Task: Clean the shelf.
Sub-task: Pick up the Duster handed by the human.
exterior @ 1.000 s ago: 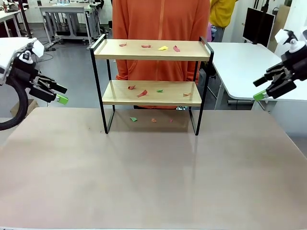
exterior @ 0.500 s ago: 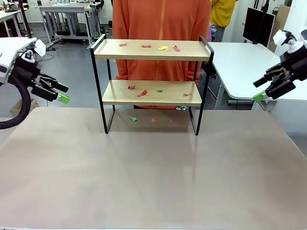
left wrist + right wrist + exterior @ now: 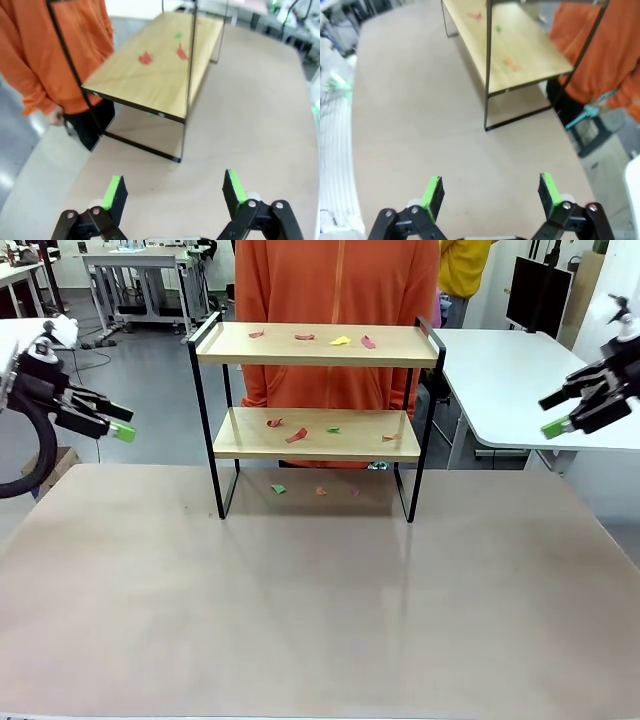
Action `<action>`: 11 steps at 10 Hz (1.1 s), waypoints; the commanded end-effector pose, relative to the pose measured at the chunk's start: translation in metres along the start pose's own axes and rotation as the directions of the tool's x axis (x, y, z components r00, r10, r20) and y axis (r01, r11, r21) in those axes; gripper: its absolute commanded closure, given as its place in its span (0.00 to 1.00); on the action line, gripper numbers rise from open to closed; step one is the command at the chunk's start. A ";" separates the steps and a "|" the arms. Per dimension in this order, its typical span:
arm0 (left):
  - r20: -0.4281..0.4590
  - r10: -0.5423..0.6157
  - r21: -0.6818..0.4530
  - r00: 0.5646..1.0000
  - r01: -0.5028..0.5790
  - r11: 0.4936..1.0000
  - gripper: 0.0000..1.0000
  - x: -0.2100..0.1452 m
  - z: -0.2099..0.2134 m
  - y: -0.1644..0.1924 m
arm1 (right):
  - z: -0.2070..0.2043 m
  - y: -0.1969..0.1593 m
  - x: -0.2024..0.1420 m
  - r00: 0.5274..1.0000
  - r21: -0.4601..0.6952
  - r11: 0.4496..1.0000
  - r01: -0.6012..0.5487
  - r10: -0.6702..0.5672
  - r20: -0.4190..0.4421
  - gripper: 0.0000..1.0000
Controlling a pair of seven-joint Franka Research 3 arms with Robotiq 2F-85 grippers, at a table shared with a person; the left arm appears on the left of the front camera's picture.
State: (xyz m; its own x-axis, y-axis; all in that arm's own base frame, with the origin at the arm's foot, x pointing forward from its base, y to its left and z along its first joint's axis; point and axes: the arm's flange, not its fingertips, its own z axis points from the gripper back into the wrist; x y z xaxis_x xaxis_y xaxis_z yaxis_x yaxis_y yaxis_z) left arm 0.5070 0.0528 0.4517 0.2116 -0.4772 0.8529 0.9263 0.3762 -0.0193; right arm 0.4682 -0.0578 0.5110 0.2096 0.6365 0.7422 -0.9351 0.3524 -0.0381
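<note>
Front view faces the shelf (image 3: pixel 400 344); both wrist views share it obliquely.

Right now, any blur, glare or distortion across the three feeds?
Front view: sharp and evenly lit, with a soft shadow under the shelf and a faint sheen on the table. Left wrist view: mild wide-angle bend, shelf slightly soft. Right wrist view: the blurriest, shelf edges smeared, left edge of the picture washed out bright.

black-framed light wooden shelf (image 3: pixel 316 357), red, yellow, green scraps (image 3: pixel 297 435), orange top (image 3: pixel 335 280)
</note>
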 end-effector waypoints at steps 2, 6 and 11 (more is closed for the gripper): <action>0.239 -0.068 -0.061 0.969 0.085 0.995 0.00 -0.029 0.002 0.066 | 0.025 -0.087 -0.054 0.970 0.100 0.992 -0.081 0.055 0.238 0.00; 0.436 -0.189 -0.072 0.880 0.243 0.967 0.00 -0.080 -0.020 0.119 | 0.031 -0.144 -0.113 0.911 0.125 0.985 -0.115 0.054 0.408 0.00; 0.429 -0.167 -0.074 0.888 0.219 0.973 0.00 -0.090 -0.027 0.115 | 0.023 -0.128 -0.122 0.926 0.113 0.988 -0.103 0.054 0.374 0.00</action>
State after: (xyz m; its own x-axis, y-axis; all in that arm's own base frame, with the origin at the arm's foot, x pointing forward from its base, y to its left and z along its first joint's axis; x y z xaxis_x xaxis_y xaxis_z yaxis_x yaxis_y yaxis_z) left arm 0.6048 0.1200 0.3569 -0.1054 -0.1483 0.9833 0.9690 0.2067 0.1350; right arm 0.5631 -0.2013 0.4403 0.0276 0.3376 0.9409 -0.9798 0.1958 -0.0415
